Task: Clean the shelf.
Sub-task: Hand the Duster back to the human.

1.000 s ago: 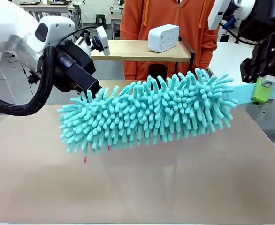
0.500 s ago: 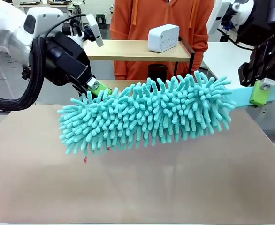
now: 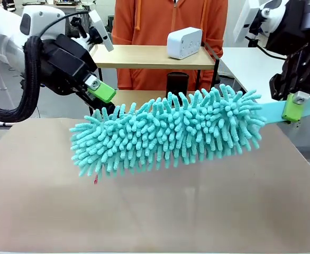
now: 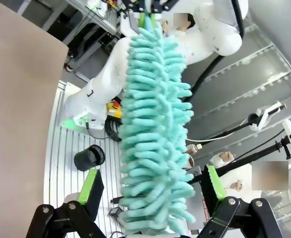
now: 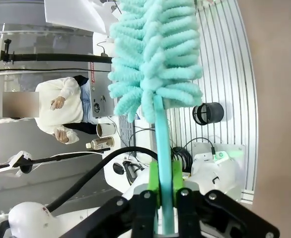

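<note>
shelf (image 3: 144, 57) lower board hidden behind duster (image 3: 171, 132)

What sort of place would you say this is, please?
Probably a robotics lab: a white robot arm beside a bare work table, a shelf set up for cleaning with a duster, and more equipment tables behind.

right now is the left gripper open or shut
Open: the left gripper's green pads stand wide apart on either side of the duster's tip, not clamping it.

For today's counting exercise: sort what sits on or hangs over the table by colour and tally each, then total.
Turquoise: 1, the duster
White: 1, the box on the shelf
Black: 1, the cylinder under the top board
Red: 1, the scrap on the table
Total: 4
</note>
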Motion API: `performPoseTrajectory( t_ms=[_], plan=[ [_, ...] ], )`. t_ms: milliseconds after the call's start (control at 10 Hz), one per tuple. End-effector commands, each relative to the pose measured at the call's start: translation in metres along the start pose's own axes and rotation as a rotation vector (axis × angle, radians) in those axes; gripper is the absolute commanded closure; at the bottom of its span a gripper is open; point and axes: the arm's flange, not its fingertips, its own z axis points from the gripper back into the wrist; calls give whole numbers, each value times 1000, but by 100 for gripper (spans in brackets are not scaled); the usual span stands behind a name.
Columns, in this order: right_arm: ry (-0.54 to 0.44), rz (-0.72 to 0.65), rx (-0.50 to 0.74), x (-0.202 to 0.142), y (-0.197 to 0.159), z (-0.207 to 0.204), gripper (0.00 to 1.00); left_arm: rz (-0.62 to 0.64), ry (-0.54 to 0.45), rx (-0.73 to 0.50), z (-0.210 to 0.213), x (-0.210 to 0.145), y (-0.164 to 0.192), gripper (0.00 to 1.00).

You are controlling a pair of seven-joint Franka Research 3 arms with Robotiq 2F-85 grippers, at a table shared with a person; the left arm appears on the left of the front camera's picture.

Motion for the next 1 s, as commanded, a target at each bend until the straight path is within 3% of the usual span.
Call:
performPoseTrajectory(
  t_ms=[0,500,600,700,800,900],
  plan=[
    [-53,17,9,-2,-4,3,88,-34,18,-38,-1,-3,-13,0],
    [-68,16,14,-3,-6,3,88,-41,80,-18,-26,-6,-10,0],
    [-72,16,12,-3,-6,3,88,-60,82,7,-27,-5,-8,26],
    [-77,14,11,-4,-6,3,88,-70,114,10,-27,-7,-9,60],
    [-76,12,12,-5,-6,3,88,-69,120,0,-28,-8,-10,60],
    [-76,13,12,-5,-6,3,88,-72,116,0,-28,-8,-11,100]
  ],
)
